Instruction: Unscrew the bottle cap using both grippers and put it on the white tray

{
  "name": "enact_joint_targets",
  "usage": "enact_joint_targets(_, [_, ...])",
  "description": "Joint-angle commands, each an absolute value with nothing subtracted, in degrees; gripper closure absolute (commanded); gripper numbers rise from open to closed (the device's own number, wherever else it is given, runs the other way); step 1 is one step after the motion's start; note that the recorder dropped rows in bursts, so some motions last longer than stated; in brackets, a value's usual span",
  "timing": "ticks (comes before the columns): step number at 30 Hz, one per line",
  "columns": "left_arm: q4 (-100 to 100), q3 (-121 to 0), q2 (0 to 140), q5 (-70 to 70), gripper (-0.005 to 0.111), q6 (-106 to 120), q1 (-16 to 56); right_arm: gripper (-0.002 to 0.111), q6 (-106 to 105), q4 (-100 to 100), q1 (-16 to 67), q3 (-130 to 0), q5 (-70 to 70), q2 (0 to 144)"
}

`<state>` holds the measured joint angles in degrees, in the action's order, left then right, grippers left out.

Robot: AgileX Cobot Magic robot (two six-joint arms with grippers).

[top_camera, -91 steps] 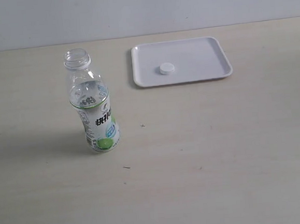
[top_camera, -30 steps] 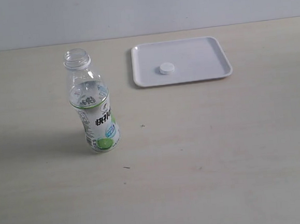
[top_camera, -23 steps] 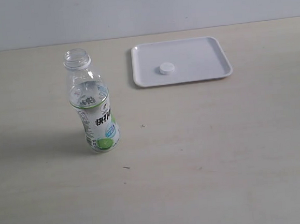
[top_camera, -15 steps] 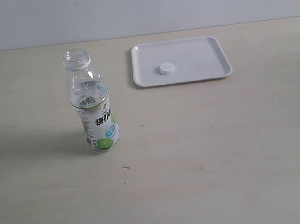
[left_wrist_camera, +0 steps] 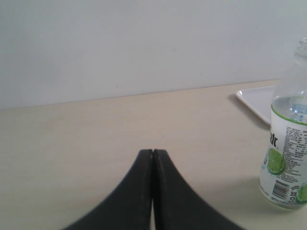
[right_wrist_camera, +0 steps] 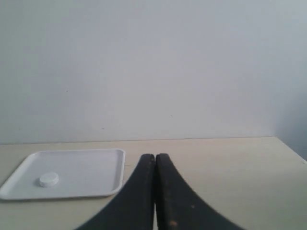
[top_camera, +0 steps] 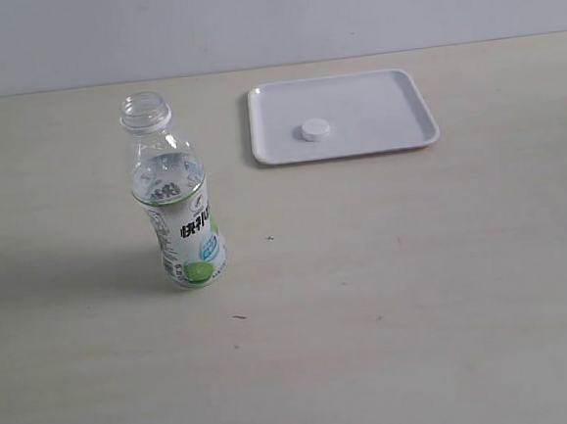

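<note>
Sitting flat near the middle of the white tray (top_camera: 383,101), the bottle cap (top_camera: 314,129) is already off the bottle (top_camera: 175,211), top side up from what shows. The tray lies toward the far side of the pale table (top_camera: 417,290), close to the wall. The bottle stands upright well apart from it, off to the left in the exterior view, with its neck open and the white-and-green label facing the camera.

The left gripper (left_wrist_camera: 152,154) has its two black fingers pressed together tip to tip, clamped on nothing. It hangs well above bare tabletop with the bottle off to one side, not touching it. A corner of the tray peeks out from behind the bottle in that wrist view.

The right gripper (right_wrist_camera: 155,157) is the same deal: fingers squeezed against each other, holding nothing. It points toward the wall, with the tray and cap ahead and off to one side, and it stays clear of both.
</note>
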<state>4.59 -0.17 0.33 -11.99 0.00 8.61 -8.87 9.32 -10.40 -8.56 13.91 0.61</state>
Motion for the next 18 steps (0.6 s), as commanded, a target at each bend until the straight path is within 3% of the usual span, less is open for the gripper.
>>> enact_joint_targets(1, [4.05, 0.0, 0.0, -11.89, 0.107, 0.0, 8.54, 0.108, -8.8, 9.03, -10.78, -8.28, 16.39, 0.0])
enact_joint_targets(18, [4.05, 0.0, 0.0, -11.89, 0.107, 0.0, 8.54, 0.108, -8.29, 9.03, -10.78, -7.06, 19.56, 0.0])
